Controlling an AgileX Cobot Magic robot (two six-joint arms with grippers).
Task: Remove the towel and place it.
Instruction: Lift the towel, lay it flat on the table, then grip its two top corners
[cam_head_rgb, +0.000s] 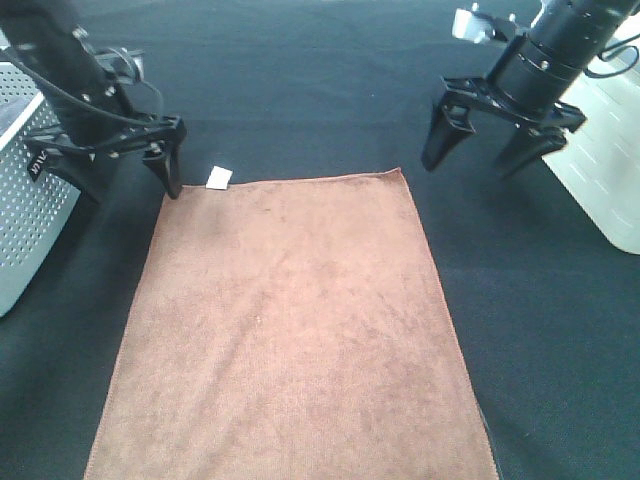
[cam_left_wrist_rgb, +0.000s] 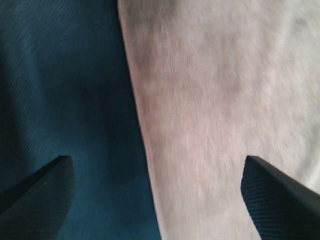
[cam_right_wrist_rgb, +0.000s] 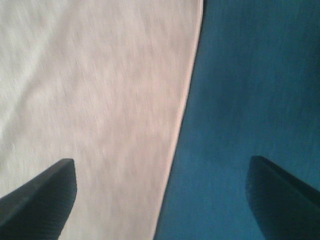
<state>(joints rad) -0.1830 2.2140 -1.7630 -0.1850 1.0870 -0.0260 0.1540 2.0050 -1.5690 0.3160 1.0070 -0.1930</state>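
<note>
The reddish-brown towel (cam_head_rgb: 290, 330) lies flat on the black table cloth (cam_head_rgb: 300, 90), with its small white tag (cam_head_rgb: 219, 177) at the far left corner. My left gripper (cam_head_rgb: 125, 180) is open and empty, hovering over the towel's far left corner. In the left wrist view the towel's edge (cam_left_wrist_rgb: 142, 135) runs between its open fingers (cam_left_wrist_rgb: 40, 197). My right gripper (cam_head_rgb: 472, 165) is open and empty, just beyond the far right corner. In the right wrist view the towel's edge (cam_right_wrist_rgb: 177, 125) also runs between its open fingers (cam_right_wrist_rgb: 285, 200).
A grey perforated basket (cam_head_rgb: 30, 210) stands at the left edge of the table. A white container (cam_head_rgb: 610, 170) stands at the right edge behind my right arm. Black cloth surrounds the towel on all sides.
</note>
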